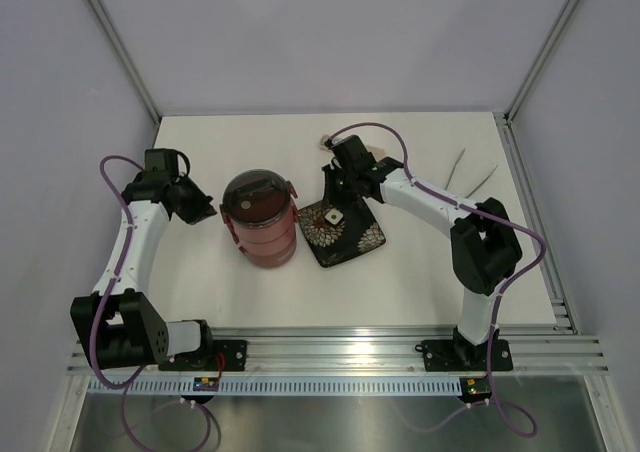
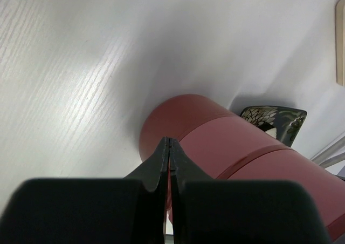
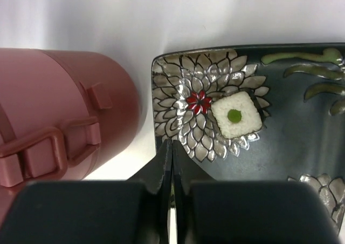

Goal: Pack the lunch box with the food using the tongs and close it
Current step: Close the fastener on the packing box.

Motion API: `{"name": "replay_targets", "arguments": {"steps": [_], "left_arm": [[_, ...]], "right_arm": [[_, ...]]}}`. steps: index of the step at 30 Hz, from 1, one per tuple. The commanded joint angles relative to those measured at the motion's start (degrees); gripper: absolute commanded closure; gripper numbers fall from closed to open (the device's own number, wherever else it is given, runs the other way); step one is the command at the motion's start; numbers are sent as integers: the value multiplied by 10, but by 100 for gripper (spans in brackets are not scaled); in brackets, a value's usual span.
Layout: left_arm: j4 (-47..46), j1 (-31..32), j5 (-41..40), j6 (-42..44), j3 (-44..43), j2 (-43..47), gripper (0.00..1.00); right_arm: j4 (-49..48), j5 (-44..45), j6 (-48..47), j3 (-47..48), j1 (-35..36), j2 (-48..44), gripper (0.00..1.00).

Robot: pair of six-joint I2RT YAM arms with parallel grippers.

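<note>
The lunch box (image 1: 260,227) stands stacked on the surface (image 1: 430,282), just left of the plate (image 1: 365,240). That's three dusty-red tiers, one on another, with one top lid (image 1: 255,194) seated on them. The right wrist view shows one clasp (image 3: 40,149) lying against its side. It looks closed, though what is inside is hidden.

On the plate there is one white square (image 3: 236,114) with a green dot, and not one orange or red piece or beige ball in sight. By that, the packing seems done and little looks left to do.

The one pair of tongs (image 1: 455,169) lies on the surface far right, well apart from both end effectors.

There are two arms. The left end effector (image 2: 170,147) has its fingers pressed together on nothing, just beside the box's wall. The right end effector (image 3: 172,147) is drawn to a hairline slit above the plate's rim. It does not nip that rim.
</note>
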State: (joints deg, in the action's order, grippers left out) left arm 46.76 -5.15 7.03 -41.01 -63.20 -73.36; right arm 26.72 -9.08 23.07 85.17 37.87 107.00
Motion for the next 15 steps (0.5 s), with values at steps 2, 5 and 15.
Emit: {"name": "replay_targets", "arguments": {"steps": [2,5,15], "left_arm": [[-11,-4,-14,1,12,-6,100],[-13,-4,-16,-1,28,0,100],[-23,-3,0,-5,49,13,100]], "right_arm": [[5,8,-1,5,1,-29,100],[12,-1,-6,27,9,-20,100],[33,-30,-35,118,79,24,100]]}}
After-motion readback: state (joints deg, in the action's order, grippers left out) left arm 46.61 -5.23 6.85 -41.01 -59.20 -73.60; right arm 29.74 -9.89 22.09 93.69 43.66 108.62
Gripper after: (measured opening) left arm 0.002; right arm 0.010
